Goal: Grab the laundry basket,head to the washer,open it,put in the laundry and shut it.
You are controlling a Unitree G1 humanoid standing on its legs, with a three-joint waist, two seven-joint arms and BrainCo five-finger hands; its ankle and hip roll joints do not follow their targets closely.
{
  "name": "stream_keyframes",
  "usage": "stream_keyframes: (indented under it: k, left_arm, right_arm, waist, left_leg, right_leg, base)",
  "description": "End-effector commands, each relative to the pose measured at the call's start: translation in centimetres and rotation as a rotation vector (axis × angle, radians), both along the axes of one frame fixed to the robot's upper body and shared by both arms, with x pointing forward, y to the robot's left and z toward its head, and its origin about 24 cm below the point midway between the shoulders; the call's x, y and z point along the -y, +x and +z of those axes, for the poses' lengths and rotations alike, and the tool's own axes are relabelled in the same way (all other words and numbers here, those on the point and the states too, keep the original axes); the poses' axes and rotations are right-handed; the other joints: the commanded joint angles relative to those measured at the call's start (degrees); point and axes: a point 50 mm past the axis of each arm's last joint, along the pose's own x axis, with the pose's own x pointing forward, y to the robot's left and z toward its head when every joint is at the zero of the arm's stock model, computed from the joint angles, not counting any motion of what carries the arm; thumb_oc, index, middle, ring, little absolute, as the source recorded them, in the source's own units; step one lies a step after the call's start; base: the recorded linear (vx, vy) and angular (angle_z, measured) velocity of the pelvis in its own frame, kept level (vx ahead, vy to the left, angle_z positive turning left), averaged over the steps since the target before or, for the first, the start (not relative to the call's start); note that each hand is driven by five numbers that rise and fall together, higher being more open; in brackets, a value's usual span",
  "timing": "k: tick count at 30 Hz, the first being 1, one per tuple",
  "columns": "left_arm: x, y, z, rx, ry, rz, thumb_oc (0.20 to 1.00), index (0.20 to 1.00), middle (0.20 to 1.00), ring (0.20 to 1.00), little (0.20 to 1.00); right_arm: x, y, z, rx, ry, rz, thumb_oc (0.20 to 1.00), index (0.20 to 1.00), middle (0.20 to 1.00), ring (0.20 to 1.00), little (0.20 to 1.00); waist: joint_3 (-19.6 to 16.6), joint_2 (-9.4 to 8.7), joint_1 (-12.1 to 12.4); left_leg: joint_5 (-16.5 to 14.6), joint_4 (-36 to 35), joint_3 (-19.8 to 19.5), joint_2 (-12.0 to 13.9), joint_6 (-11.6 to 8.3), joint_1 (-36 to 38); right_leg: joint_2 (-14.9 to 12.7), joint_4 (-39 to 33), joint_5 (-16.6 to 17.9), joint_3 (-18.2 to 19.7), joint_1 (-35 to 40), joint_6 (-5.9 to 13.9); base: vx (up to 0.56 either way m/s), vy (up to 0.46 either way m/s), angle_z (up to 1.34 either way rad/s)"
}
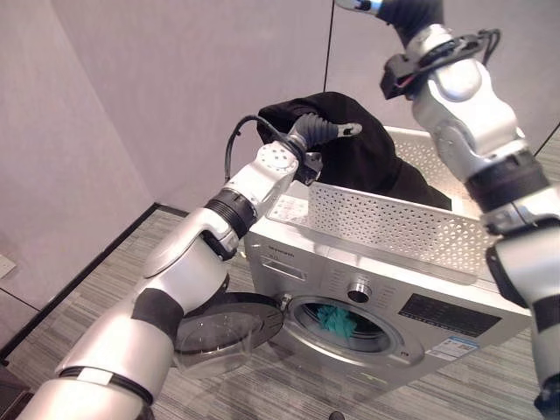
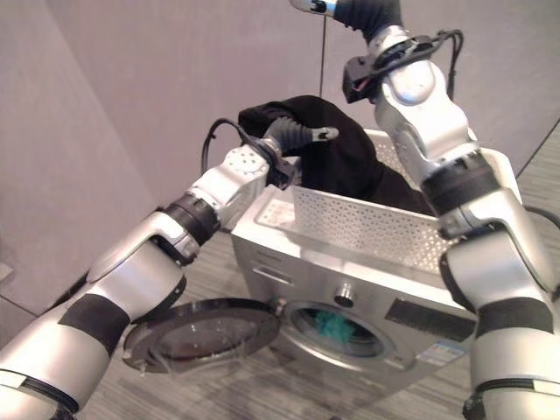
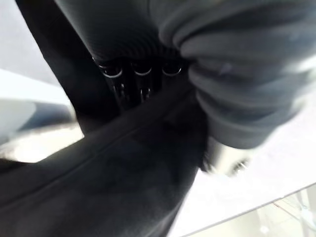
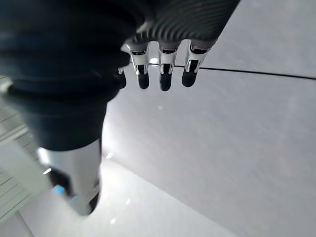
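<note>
At frame centre I see the white perforated laundry basket [image 1: 394, 229] resting on top of the silver front-loading washer [image 1: 350, 289]. The washer's round glass door [image 1: 229, 328] hangs open at lower left, with a teal cloth [image 1: 337, 321] in the drum. My left hand [image 1: 325, 132] grips the black garment [image 1: 367, 153] bulging from the basket, fingers curled into it. My right hand [image 4: 163, 69] is raised at upper right, fingers relaxed, empty.

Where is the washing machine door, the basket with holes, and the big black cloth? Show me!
washer door [image 1: 229, 328], left eye view, on the round glass pane, swung open.
laundry basket [image 1: 394, 223], left eye view, on its perforated front wall.
black cloth [image 1: 359, 162], left eye view, on the bunched fabric above the basket.
</note>
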Motion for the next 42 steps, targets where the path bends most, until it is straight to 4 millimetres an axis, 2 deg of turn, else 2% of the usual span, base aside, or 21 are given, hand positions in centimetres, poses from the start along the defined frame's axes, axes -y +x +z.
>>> stream_keyframes:
  k: [1, 8, 10, 14, 20, 28, 33, 38, 41, 42]
  left_arm:
    - [-0.8, 0.2, 5.8, 0.199, -0.033, 0.059, 0.200, 0.200, 0.200, 0.200, 0.200]
    - [-1.3, 0.1, 5.0, 0.195, -0.061, 0.048, 0.200, 0.200, 0.200, 0.200, 0.200]
    - [-1.5, 0.0, 4.9, 0.202, -0.075, 0.050, 0.200, 0.200, 0.200, 0.200, 0.200]
    - [-2.4, -0.1, 5.2, 0.230, -0.033, 0.045, 0.200, 0.200, 0.200, 0.200, 0.200]
    - [-2.4, 0.0, 6.3, 0.263, 0.009, 0.057, 0.200, 0.200, 0.200, 0.200, 0.200]
    - [-1.3, -0.3, 7.9, 0.305, 0.027, 0.045, 0.200, 0.200, 0.200, 0.200, 0.200]
    - [-0.5, -0.6, 8.6, 0.322, 0.014, 0.025, 0.200, 0.200, 0.200, 0.200, 0.200]
    - [0.3, -1.0, 9.3, 0.343, 0.005, 0.008, 0.200, 0.200, 0.200, 0.200, 0.200]
    - [0.9, -1.3, 9.6, 0.352, 0.004, -0.008, 0.200, 0.200, 0.200, 0.200, 0.200]
    - [1.4, -1.4, 9.7, 0.357, 0.013, -0.018, 0.200, 0.200, 0.200, 0.200, 0.200]
  right_arm:
    - [2.9, -1.0, 3.1, 0.142, 0.038, -0.112, 1.000, 1.000, 1.000, 1.000, 1.000]
    - [3.2, -2.9, 1.0, 0.185, -0.049, -0.079, 1.000, 1.000, 1.000, 1.000, 1.000]
    - [3.5, -3.1, -0.1, 0.174, -0.116, -0.105, 1.000, 1.000, 1.000, 1.000, 1.000]
    - [5.0, -1.5, -2.2, 0.039, -0.434, -0.283, 1.000, 1.000, 1.000, 1.000, 1.000]
    - [5.1, 1.1, -3.0, -0.106, -0.489, -0.317, 1.000, 1.000, 1.000, 1.000, 1.000]
    - [5.1, 3.4, -2.4, -0.202, -0.511, -0.407, 1.000, 1.000, 1.000, 1.000, 1.000]
    - [3.6, 4.8, -4.1, -0.282, -0.519, -0.394, 1.000, 1.000, 1.000, 1.000, 1.000]
    - [2.9, 5.7, -5.3, -0.351, -0.487, -0.396, 1.000, 1.000, 1.000, 1.000, 1.000]
    - [3.0, 6.0, -6.0, -0.387, -0.488, -0.404, 1.000, 1.000, 1.000, 1.000, 1.000]
    - [3.7, 6.2, -6.7, -0.433, -0.497, -0.427, 1.000, 1.000, 1.000, 1.000, 1.000]
  waist:
    - [-0.81, -0.52, 2.29]
    - [-0.76, -0.45, 2.15]
    - [-0.71, -0.58, 2.25]
    - [-0.59, -1.13, 2.40]
    - [-0.50, -1.22, 2.33]
    - [-0.55, -1.34, 2.85]
    - [-0.69, -1.45, 3.80]
    - [-0.43, -1.54, 4.64]
    - [-0.22, -1.70, 4.86]
    - [-0.04, -1.87, 5.15]
  left_leg:
    - [-7.99, 0.44, 2.00, 0.04, 0.88, 4.88]
    - [-8.17, 0.44, 2.03, 0.14, 0.98, 5.10]
    - [-8.14, 0.44, 1.85, 0.11, 1.04, 5.06]
    - [-7.91, 0.44, 2.02, 0.14, 0.94, 5.01]
    - [-7.51, 0.44, 2.04, 0.24, 0.82, 4.94]
    - [-7.08, 0.44, 1.52, 0.19, 0.64, 4.43]
    - [-6.84, 0.44, 0.95, 0.12, 0.76, 4.18]
    - [-6.34, 0.44, 0.22, -0.06, 0.69, 3.44]
    - [-6.14, 0.44, -0.27, -0.10, 0.56, 2.98]
    - [-5.91, 0.44, -0.71, -0.10, 0.42, 2.57]
  right_leg:
    - [-1.25, 0.03, -2.77, 1.51, -0.02, 2.08]
    - [-1.13, 0.03, -3.11, 1.32, 0.31, 1.91]
    - [-1.14, 0.03, -3.20, 1.11, 0.39, 1.88]
    - [-1.20, 0.03, -3.14, 1.18, 0.33, 1.89]
    - [-1.14, 0.03, -3.05, 1.26, 0.39, 1.72]
    - [-1.25, 0.03, -2.91, 1.02, 0.35, 1.71]
    - [-1.30, 0.03, -2.91, 0.61, 0.51, 1.65]
    - [-1.39, 0.03, -2.73, 0.00, 0.41, 1.60]
    - [-1.40, 0.03, -2.80, -0.51, 0.45, 1.52]
    - [-1.36, 0.03, -2.84, -1.04, 0.55, 1.42]
  base:
    - [0.00, -0.003, -0.05]
    - [-0.01, -0.010, -0.05]
    - [0.00, 0.000, 0.00]
    - [-0.02, -0.003, 0.01]
    - [-0.01, 0.001, 0.00]
    - [-0.01, 0.000, 0.01]
    - [0.00, -0.004, 0.02]
    - [0.00, 0.000, 0.00]
    - [-0.01, -0.008, 0.09]
    - [-0.01, -0.009, 0.23]
